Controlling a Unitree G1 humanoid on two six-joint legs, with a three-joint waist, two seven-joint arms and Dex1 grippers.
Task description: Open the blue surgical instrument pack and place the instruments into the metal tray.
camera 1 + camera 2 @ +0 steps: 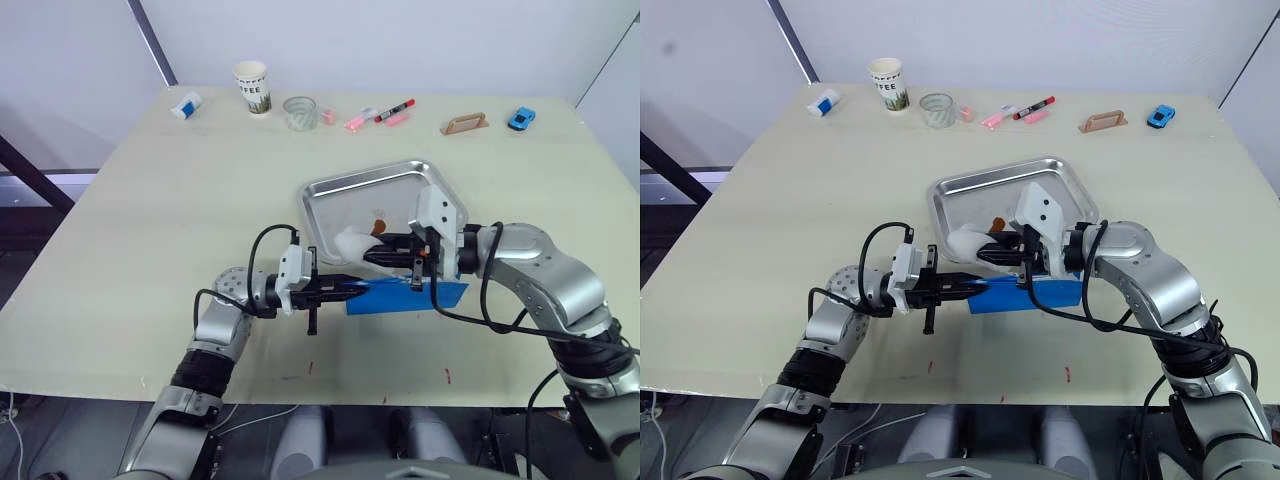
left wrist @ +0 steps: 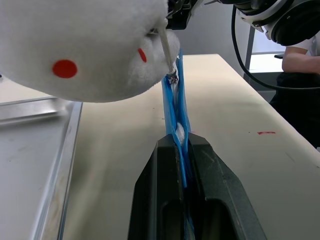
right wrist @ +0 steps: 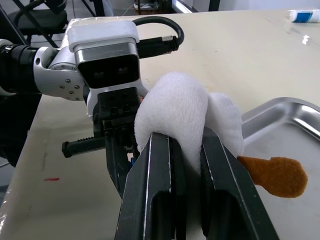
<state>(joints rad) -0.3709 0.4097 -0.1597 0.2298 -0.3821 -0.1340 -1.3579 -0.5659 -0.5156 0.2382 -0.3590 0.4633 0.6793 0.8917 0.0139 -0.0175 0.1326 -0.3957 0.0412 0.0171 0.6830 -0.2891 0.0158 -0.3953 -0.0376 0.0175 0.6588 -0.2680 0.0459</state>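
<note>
The blue surgical instrument pack [image 1: 410, 296] is held upright just in front of the metal tray [image 1: 340, 195]. My left gripper [image 1: 358, 288] is shut on the pack's left edge, and the left wrist view shows the blue flap [image 2: 175, 100] pinched between its fingers [image 2: 155, 175]. My right gripper [image 1: 372, 257] is shut on a white plush toy [image 3: 175, 110] with an orange foot [image 3: 272, 175], held over the tray's near rim, right above the left gripper. The instruments are hidden.
Along the far edge stand a paper cup [image 1: 252, 87], a glass [image 1: 300, 112], red and pink markers [image 1: 393, 110], a wooden handle [image 1: 464, 123], a blue toy car [image 1: 521, 118] and a small white-blue item [image 1: 186, 105]. A person's arm [image 2: 300, 55] shows beyond the table.
</note>
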